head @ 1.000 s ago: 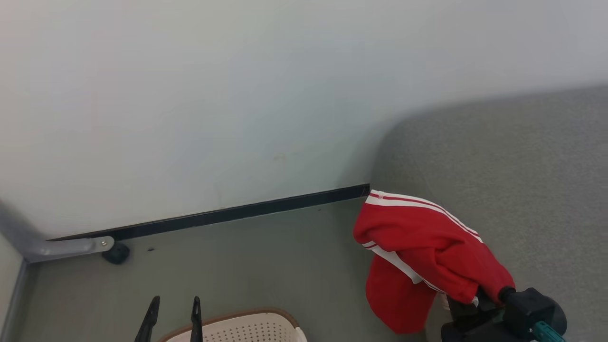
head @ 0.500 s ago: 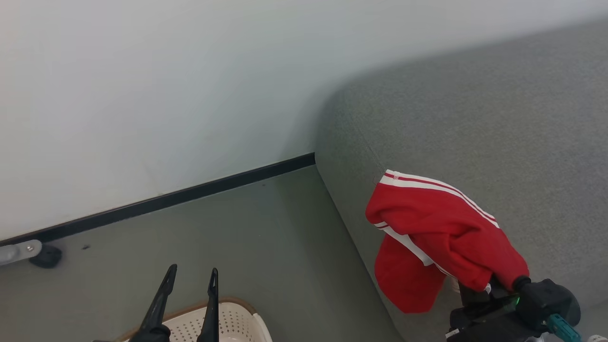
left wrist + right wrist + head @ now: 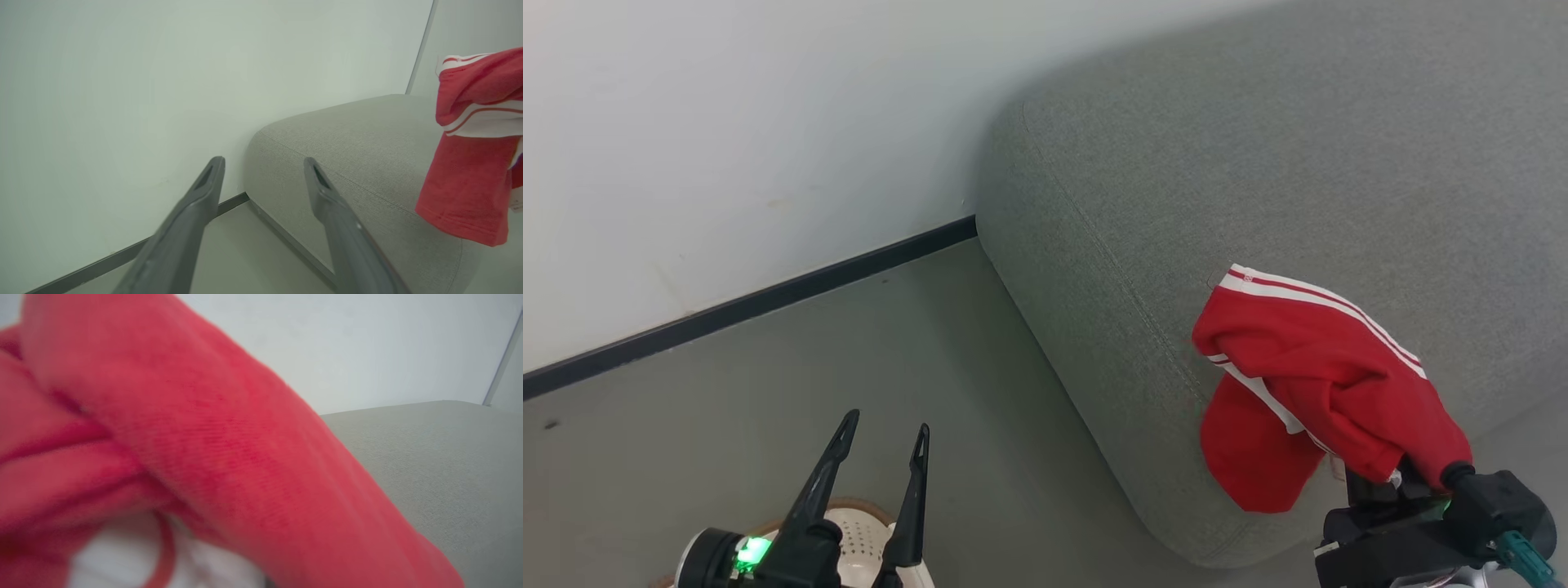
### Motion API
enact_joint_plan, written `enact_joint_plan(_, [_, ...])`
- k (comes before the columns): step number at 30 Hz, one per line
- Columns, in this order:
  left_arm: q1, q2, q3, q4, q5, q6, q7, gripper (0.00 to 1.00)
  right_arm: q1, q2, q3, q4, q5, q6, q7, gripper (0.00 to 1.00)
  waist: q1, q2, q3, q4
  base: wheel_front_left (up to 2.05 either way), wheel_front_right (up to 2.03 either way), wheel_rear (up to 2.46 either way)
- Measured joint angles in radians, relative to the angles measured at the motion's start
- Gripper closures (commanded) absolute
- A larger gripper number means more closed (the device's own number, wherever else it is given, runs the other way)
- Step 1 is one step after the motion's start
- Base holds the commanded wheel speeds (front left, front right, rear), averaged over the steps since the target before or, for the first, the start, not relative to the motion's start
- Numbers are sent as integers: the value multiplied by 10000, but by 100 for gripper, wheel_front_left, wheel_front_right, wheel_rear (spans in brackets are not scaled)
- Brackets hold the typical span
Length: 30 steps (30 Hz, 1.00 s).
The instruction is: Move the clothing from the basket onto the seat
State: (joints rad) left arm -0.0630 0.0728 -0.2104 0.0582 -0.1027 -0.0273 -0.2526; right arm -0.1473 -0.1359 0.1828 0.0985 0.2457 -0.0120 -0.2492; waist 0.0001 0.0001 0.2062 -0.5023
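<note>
Here, the right gripper [image 3: 1384,487] is clamping shut on a red garment [image 3: 1319,384] with white stripes, which is hanging over the front edge of the grey seat [image 3: 1258,163]. The left gripper [image 3: 886,425] is hovering above the basket [image 3: 859,531], jaws spread apart and empty.

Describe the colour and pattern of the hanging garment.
The garment is red with white stripes along its edge; the head view shows it best.
</note>
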Motion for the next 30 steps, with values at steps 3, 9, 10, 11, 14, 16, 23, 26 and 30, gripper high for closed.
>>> enact_joint_plan(3, [-151,0,-13,117,4,-27,-2,0,114,54,-165,-36,-2,-123,0,100,0,0,184,-104,0,0,0])
enact_joint_plan(9, [-194,-2,-48,198,82,-171,-2,0,318,86,-395,-188,-88,-157,0,100,0,0,444,-189,0,0,0])
enact_joint_plan(10, [-211,0,-56,201,90,-171,-2,0,336,104,-420,-221,-90,-157,0,100,0,0,483,-195,0,0,0])
enact_joint_plan(11, [-237,0,-59,222,90,-173,-2,0,337,132,-449,-232,-92,-159,0,100,0,0,519,-199,0,0,0])
enact_joint_plan(14, [-369,-4,-96,307,92,-184,-2,0,364,196,-575,-297,-130,-232,0,100,0,0,592,-206,0,0,0])
enact_joint_plan(16, [-407,-2,-169,364,92,-270,-2,0,404,198,-686,-380,-161,-234,0,100,0,0,652,-209,0,0,0])
enact_joint_plan(23, [-763,-29,-435,629,96,-420,-2,0,751,226,-986,-591,-334,-320,0,100,-1,0,752,-229,0,0,0])
enact_joint_plan(26, [-835,-33,-562,669,167,-445,-2,0,807,257,-1039,-631,-364,-320,0,100,0,0,778,-245,0,0,0])
enact_joint_plan(30, [-947,-31,-644,727,290,-533,-2,0,816,374,-1185,-719,-368,-336,0,100,-1,0,847,-289,0,0,0])
